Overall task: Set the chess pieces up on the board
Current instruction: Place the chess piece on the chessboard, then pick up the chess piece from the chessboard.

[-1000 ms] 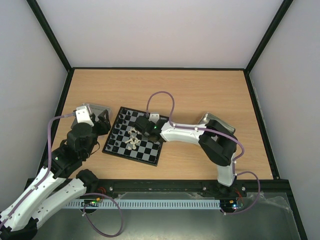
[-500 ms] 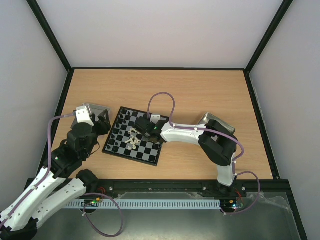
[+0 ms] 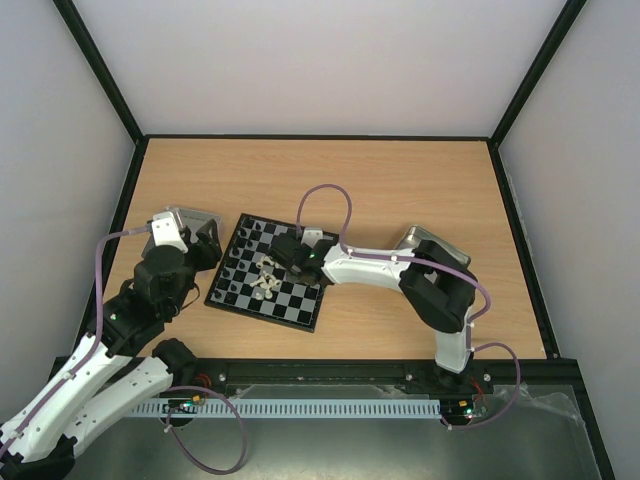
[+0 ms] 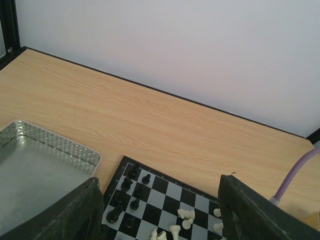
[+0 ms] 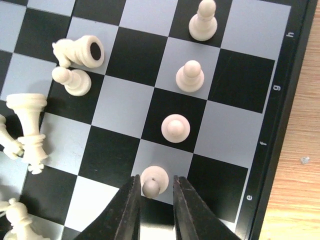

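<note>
The board (image 3: pixel 296 301) lies left of the table's middle, also in the left wrist view (image 4: pixel 166 188) and the right wrist view (image 5: pixel 280 100). Black pieces (image 3: pixel 234 266) stand along its left side (image 4: pixel 133 173). White pieces (image 3: pixel 265 278) lie toppled in a heap mid-board (image 5: pixel 80 51). Three white pawns (image 5: pixel 175 128) stand in a line by the lettered rim. My right gripper (image 5: pixel 155 179) is low over the board (image 3: pixel 283 252), its jaws slightly apart around a fourth white pawn (image 5: pixel 161 174) standing on a light square, with a gap on its right. My left gripper (image 4: pixel 159 200) is open and empty over the board's left edge (image 3: pixel 205 245).
A silver tin (image 3: pixel 186 217) sits left of the board, under my left gripper (image 4: pixel 40 165). A second tin (image 3: pixel 417 241) lies behind the right arm. Black frame rails border the wooden table.
My right gripper has barely moved over the board. The left arm has not moved.
</note>
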